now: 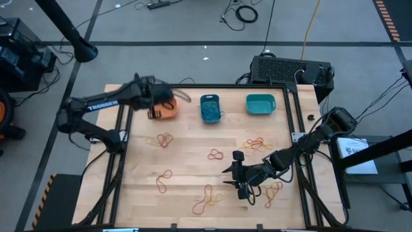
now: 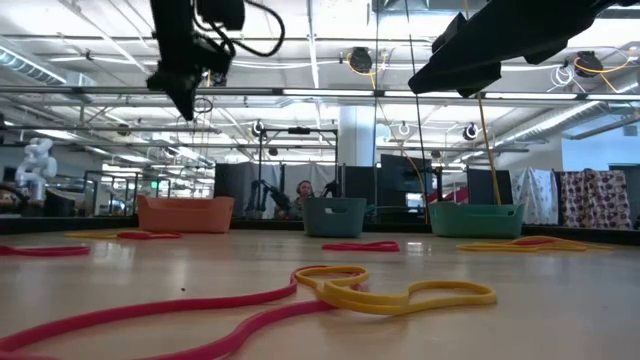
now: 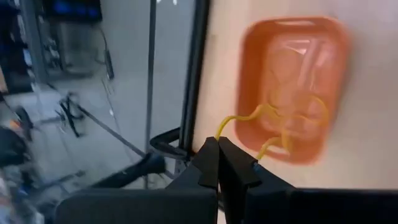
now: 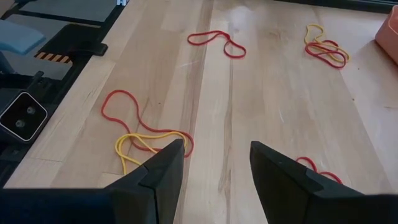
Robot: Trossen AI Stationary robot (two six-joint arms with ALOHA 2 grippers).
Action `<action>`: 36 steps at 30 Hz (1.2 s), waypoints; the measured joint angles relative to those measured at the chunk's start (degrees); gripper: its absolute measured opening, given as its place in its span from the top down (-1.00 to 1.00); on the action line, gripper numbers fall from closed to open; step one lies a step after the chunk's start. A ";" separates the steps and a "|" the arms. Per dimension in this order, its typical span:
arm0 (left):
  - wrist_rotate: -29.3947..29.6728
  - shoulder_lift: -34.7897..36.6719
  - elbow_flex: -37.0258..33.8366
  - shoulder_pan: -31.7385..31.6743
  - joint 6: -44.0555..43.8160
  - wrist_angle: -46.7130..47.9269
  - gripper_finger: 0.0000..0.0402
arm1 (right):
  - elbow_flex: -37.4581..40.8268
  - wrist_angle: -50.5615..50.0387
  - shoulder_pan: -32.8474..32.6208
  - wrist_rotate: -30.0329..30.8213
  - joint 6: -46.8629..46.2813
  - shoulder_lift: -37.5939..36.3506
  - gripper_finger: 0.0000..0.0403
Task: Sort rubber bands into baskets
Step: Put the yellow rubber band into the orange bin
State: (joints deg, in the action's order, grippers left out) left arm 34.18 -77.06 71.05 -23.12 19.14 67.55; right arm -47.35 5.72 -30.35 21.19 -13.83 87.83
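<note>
Orange-yellow elastic dangles from the left end effector (image 3: 219, 163), whose fingers are pinched tight on a yellow rubber band (image 3: 267, 121) directly above the orange basket (image 1: 168, 109) at the far left of the table (image 1: 193, 164). The band's loose loops hang over the basket's open mouth. Beside it along the far edge stand the blue basket (image 1: 210, 107), which holds a tangle of blue bands, and the teal basket (image 1: 260, 104).

The right end effector (image 4: 211, 171) hovers low over the near right part of the table with its fingers partly open and nothing between them. Just beside one finger lies a red band tangled with a yellow one (image 4: 144, 134). More red and yellow rubber bands (image 1: 165, 139) are scattered singly and in small clumps across the wood, well apart from the baskets.
</note>
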 joint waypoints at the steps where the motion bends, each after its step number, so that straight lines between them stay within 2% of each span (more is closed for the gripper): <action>1: -0.83 0.00 0.00 -2.06 0.85 -1.62 0.99 | 0.00 0.00 0.00 0.00 0.00 0.00 0.12; 6: -12.07 -0.65 0.00 -10.37 1.12 -9.07 0.99 | 0.00 -0.21 0.00 0.00 0.24 0.00 0.12; 10: -19.28 -2.01 -0.02 -13.41 0.79 -10.44 0.99 | 0.00 -0.37 0.00 -0.01 1.07 0.00 0.12; 23: -17.71 -7.61 -0.11 -14.46 0.59 -9.33 0.99 | 0.00 -0.42 0.00 -0.04 1.22 0.00 0.12; 28: -17.57 -7.85 -0.11 -14.42 -2.27 -8.92 0.98 | 0.00 -0.42 0.00 -0.04 1.53 0.00 0.12; 36: -14.32 -7.85 -0.13 -14.42 -5.27 -5.82 0.65 | 0.00 -0.42 0.00 -0.07 -1.94 0.00 0.12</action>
State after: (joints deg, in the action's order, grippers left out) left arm 19.86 -84.90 70.91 -37.54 13.87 61.73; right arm -47.35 5.30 -30.35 21.12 -15.77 87.83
